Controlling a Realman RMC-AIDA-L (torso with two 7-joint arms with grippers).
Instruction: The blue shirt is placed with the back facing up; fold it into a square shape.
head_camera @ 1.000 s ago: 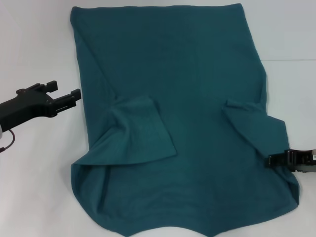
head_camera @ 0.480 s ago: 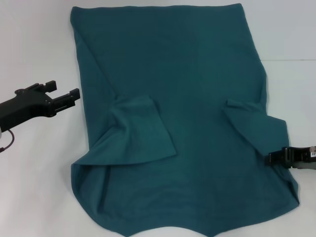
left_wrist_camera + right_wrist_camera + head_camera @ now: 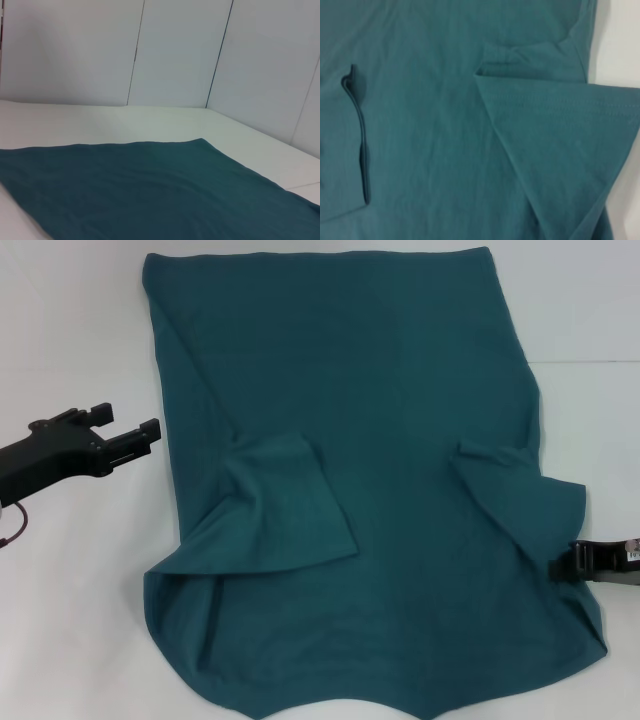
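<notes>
The blue shirt lies flat on the white table, much larger than either gripper. Both sleeves are folded inward onto the body: the left sleeve and the right sleeve. My left gripper hovers open just off the shirt's left edge, holding nothing. My right gripper sits at the shirt's right edge below the folded sleeve, mostly out of frame. The right wrist view looks down on the right sleeve fold. In the left wrist view the blue shirt spreads low across the table.
White table surrounds the shirt, with bare strips on the left and at the far right. The shirt's neckline runs to the bottom edge of the head view. Pale wall panels stand behind the table.
My right gripper has stayed in place at the shirt's right edge and narrowed its jaws. The left gripper has hardly moved, and the shirt lies as before.
</notes>
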